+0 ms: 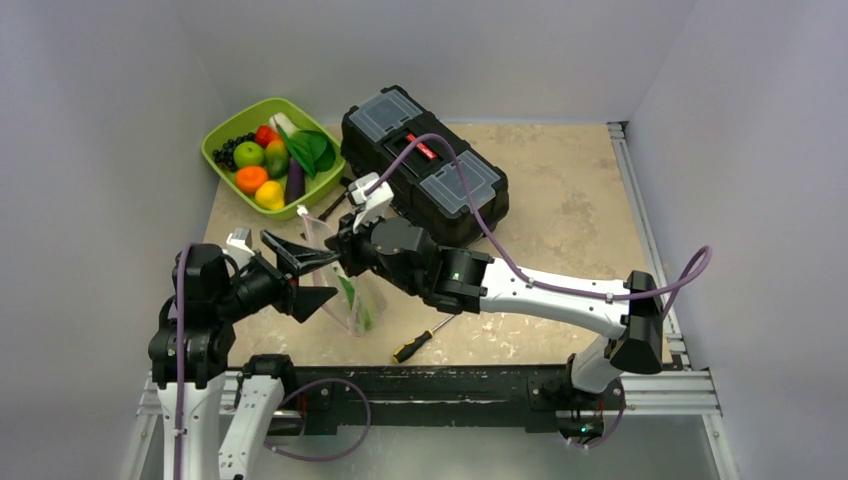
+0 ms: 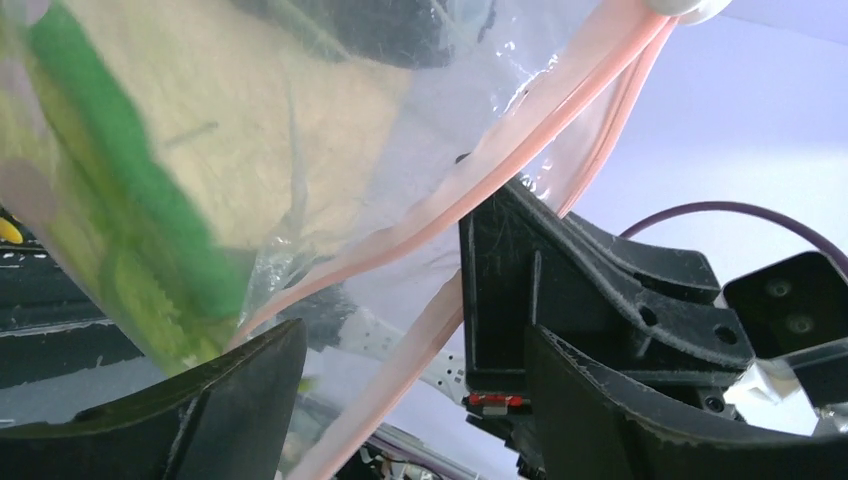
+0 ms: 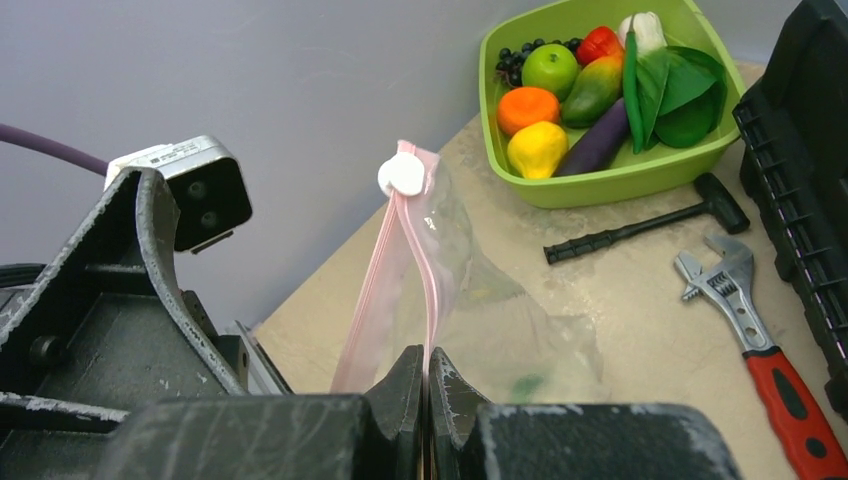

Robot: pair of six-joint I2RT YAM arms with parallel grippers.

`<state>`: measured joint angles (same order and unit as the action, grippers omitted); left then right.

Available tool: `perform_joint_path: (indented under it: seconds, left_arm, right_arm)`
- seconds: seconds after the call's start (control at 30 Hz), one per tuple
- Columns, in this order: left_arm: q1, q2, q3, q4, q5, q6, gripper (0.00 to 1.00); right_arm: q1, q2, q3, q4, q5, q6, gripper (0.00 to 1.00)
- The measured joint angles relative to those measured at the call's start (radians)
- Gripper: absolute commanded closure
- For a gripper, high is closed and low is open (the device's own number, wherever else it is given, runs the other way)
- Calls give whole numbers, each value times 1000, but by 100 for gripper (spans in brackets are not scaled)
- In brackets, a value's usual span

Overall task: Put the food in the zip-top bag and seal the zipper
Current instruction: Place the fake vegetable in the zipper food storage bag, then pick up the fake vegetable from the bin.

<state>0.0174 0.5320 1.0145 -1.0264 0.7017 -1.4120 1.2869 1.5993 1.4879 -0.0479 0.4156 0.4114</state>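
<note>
Right claw [image 3: 428,362] was clenched on the zipper [image 3: 398,262] of the bag [image 1: 358,300], pinching the pink strip at its near end and holding the bag on edge above the table [image 1: 570,200], mouth uppermost. Seen from the right wrist, the zipper's long line ran straight away from the pinch and climbed to a white slider [image 3: 406,177] at its far end, pointing toward the left wall, its two pink tracks showing side by side. From above, the bag hung down from that edge between the two arms, its lower corner toward the table's near edge, close to a screwdriver [image 1: 424,338]; whether it touched the table could not be told. Green food [image 2: 130,200] lay in the bag's lower part, blurred in the left wrist view. Left claw [image 1: 318,276] stood released, its fingers [image 2: 230,400] spread wide to either side of the bag's mouth edge, the strip passing between them unpinched. Other food, an apple [image 3: 551,68], orange [image 3: 527,108], pear [image 3: 537,148] and eggplant [image 3: 598,143], sat in a lime tray [image 3: 610,188] at the far left corner, beside a black toolbox [image 1: 425,165]. A wrench [image 3: 745,320] lay on the table nearby.
</note>
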Motion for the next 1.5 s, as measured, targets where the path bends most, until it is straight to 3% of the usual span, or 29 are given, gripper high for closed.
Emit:
perform_joint_path:
  seconds: [0.3, 0.5, 0.6, 0.77, 0.9, 1.17, 1.37, 1.5]
  left_arm:
    - [0, -10, 20, 46, 83, 57, 23]
    - [0, 1, 166, 29, 119, 187, 24]
    - [0, 31, 306, -42, 75, 313, 23]
    - [0, 83, 516, -222, -129, 532, 23]
    - [0, 48, 459, -314, -281, 631, 23]
    - [0, 27, 240, -364, -520, 693, 23]
    - [0, 190, 237, -296, -621, 761, 23]
    - [50, 334, 200, -128, -568, 777, 23]
  right_arm:
    - [-93, -24, -2, -38, -175, 78, 100]
    - [-185, -25, -2, -69, -330, 109, 100]
    - [-238, -46, -27, -68, -432, 117, 100]
    - [-289, -122, -76, -84, -513, 119, 100]
    - [-291, -179, -103, -89, -535, 119, 100]
    - [-291, -268, -229, -87, -540, 123, 100]
    - [-291, -302, -309, -79, -559, 145, 100]
    - [-291, -307, -308, -73, -564, 140, 100]
